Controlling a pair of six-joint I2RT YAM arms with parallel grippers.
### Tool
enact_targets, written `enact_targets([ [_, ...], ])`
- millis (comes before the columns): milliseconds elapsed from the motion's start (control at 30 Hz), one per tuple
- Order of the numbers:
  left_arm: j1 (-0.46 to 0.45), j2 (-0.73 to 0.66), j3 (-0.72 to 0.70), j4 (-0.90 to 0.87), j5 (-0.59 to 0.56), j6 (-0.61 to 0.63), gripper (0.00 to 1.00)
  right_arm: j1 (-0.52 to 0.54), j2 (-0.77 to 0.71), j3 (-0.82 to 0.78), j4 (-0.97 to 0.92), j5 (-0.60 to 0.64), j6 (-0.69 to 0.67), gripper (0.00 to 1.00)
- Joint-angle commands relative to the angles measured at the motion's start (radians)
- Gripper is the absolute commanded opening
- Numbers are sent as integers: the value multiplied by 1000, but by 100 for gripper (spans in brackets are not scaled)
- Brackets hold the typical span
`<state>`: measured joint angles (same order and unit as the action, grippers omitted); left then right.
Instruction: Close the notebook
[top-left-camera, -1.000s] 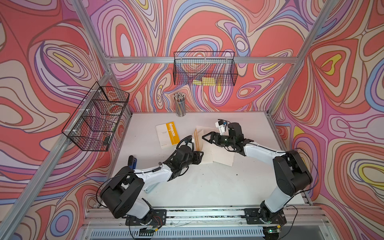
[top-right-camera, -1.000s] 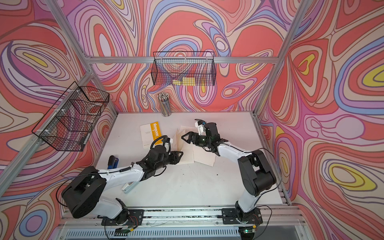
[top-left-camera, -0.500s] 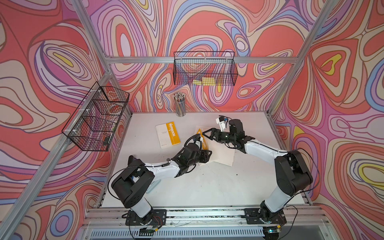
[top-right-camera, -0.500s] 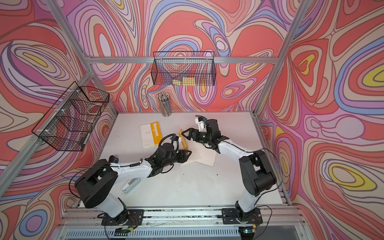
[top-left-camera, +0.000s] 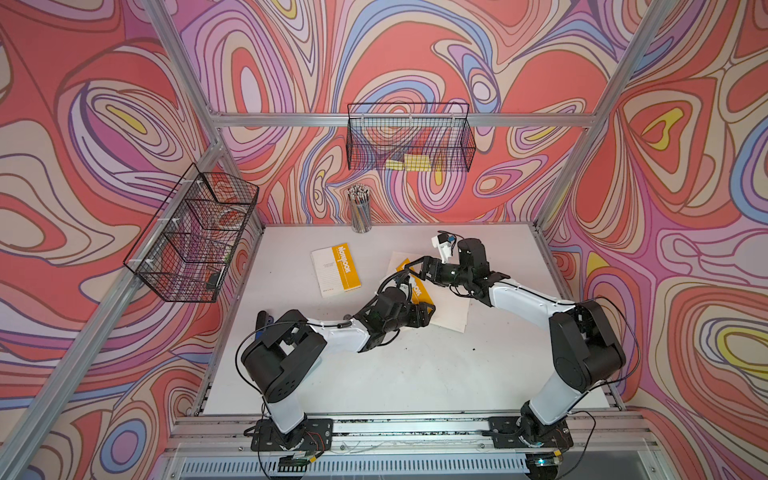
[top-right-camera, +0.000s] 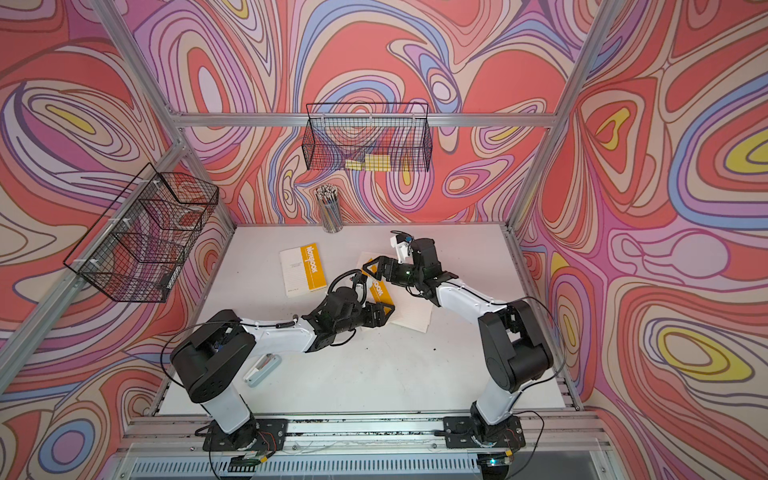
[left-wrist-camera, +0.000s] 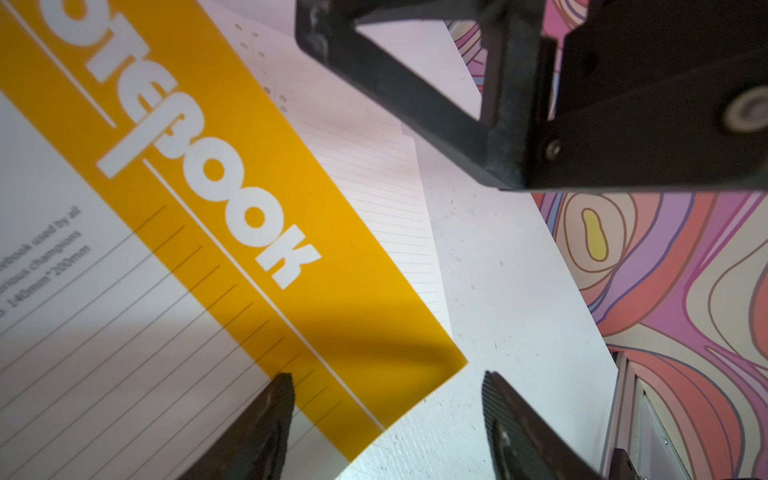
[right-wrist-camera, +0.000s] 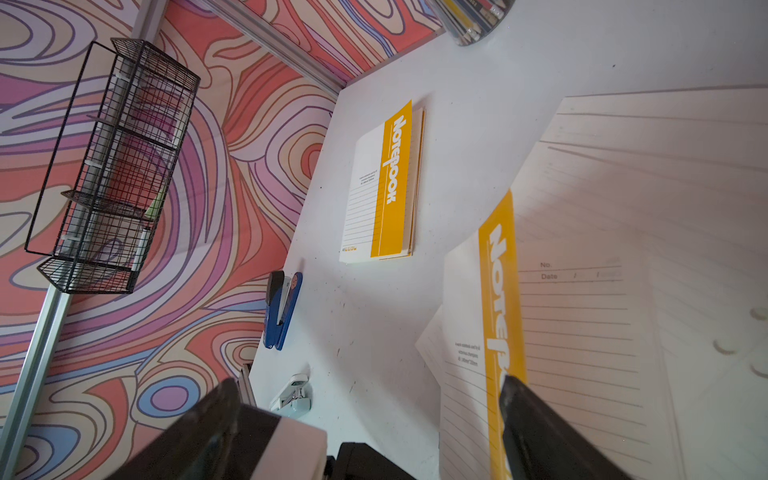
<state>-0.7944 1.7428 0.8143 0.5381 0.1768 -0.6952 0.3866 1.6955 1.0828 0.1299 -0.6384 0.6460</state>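
Note:
The notebook (top-left-camera: 417, 286) lies mid-table, its yellow and white cover (left-wrist-camera: 232, 232) face up and askew over lined pages (top-left-camera: 453, 311) that stick out beyond it. My left gripper (top-left-camera: 424, 312) stands open at the cover's near corner; in the left wrist view that corner lies between the fingertips (left-wrist-camera: 279, 399) and nothing is gripped (left-wrist-camera: 386, 395). From the right, my right gripper (top-left-camera: 412, 268) reaches over the notebook, open (right-wrist-camera: 365, 403), with one finger (right-wrist-camera: 524, 415) over the cover's yellow strip (right-wrist-camera: 498, 291). I cannot tell whether it touches.
A second, closed notebook (top-left-camera: 336, 270) lies left of centre. A pencil cup (top-left-camera: 360, 208) stands at the back wall. A blue stapler (right-wrist-camera: 282, 309) and a white stapler (top-right-camera: 262, 368) lie near the left arm's base. Wire baskets (top-left-camera: 409, 141) (top-left-camera: 191, 237) hang on the walls.
The cover has swung from standing on edge to lying face up. My left gripper followed it to the right and opened. The right gripper shifted slightly and stays open.

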Motion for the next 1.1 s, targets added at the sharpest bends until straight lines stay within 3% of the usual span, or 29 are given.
enact_targets([
  [0,-7,29,10,51,13,-18,74,-5,10,16,19,-17,8,98],
  [333,-7,87,-15,87,24,-27,75,-5,61,-7,81,-42,50,98],
  [1067,-6,-6,-78,34,-60,-17,75,-5,240,-69,201,-44,87,98],
])
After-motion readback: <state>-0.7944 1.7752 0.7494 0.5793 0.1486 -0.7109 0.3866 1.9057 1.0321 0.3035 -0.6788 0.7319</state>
